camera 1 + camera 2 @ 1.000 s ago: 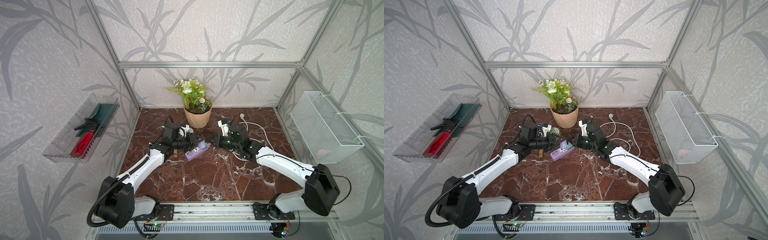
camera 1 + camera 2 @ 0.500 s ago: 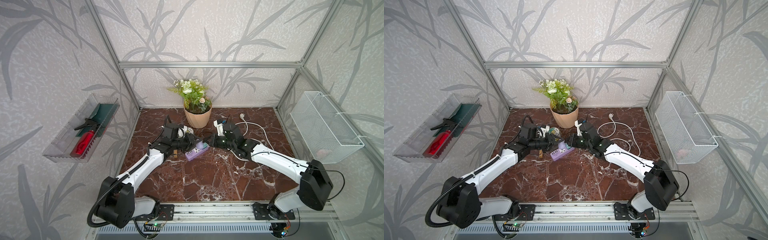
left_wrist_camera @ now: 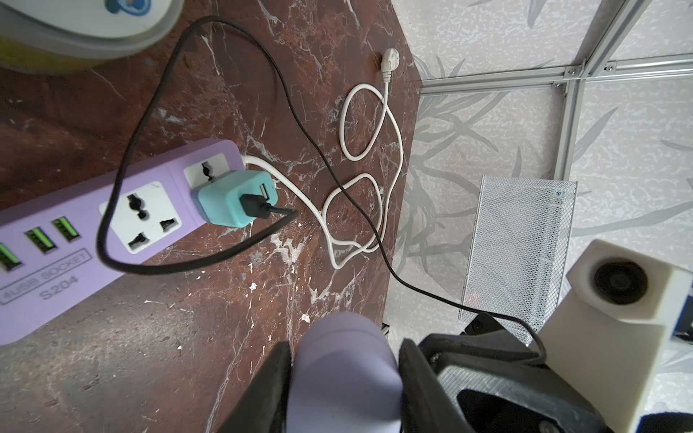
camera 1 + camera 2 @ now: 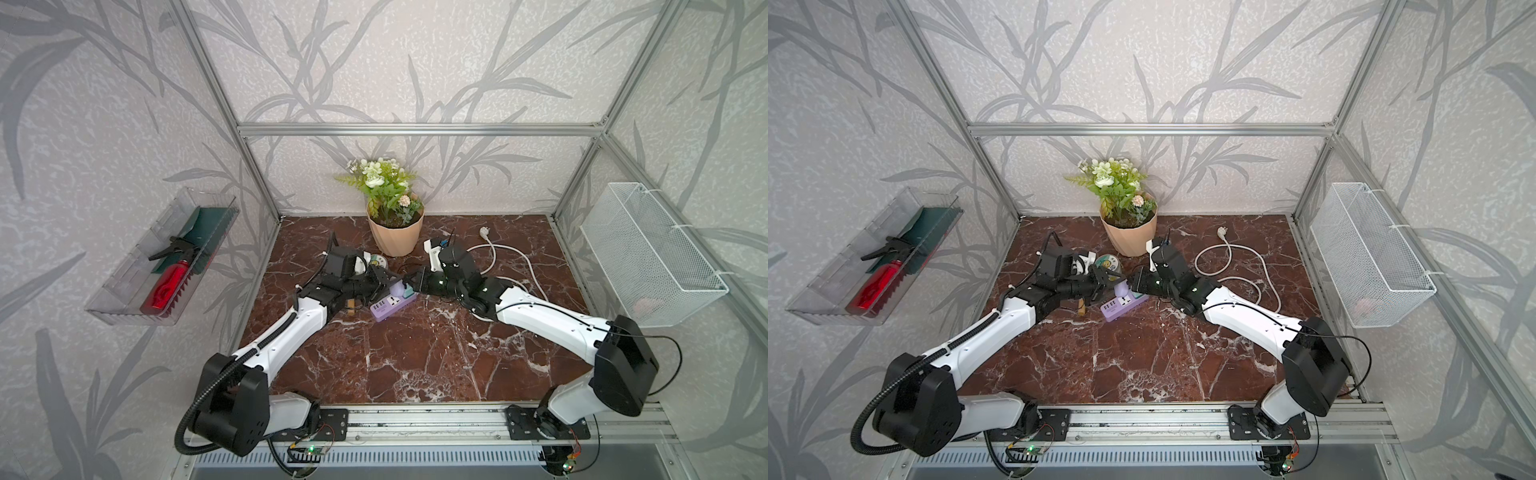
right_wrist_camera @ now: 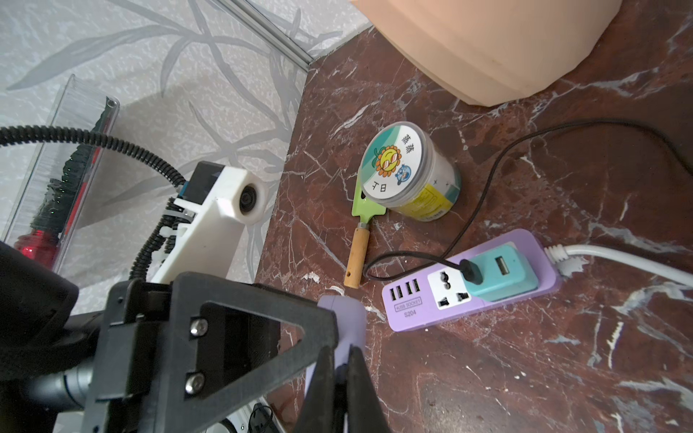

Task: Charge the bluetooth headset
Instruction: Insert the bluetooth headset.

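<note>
Marble table (image 4: 415, 353). Flower pot (image 4: 395, 239) at the middle of the back edge. Purple power strip (image 4: 386, 307) lies flat just in front of the pot.

Left gripper (image 3: 345, 352) is clamped on the bluetooth headset (image 3: 345, 375), holding it off the table just beside the strip. Right gripper (image 5: 340, 360) is pinched shut, tips at the headset's end.

Teal charger (image 3: 232, 198) sits in the strip's end socket. Black cable (image 3: 161, 268) loops from the charger toward the right gripper, far end hidden.

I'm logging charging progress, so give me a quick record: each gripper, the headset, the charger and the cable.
left gripper: shut on bluetooth headset
right gripper: shut, tips close to the headset
teal charger: plugged into purple power strip
black cable: plugged into charger, runs to right gripper
headset connection: not visible
</note>
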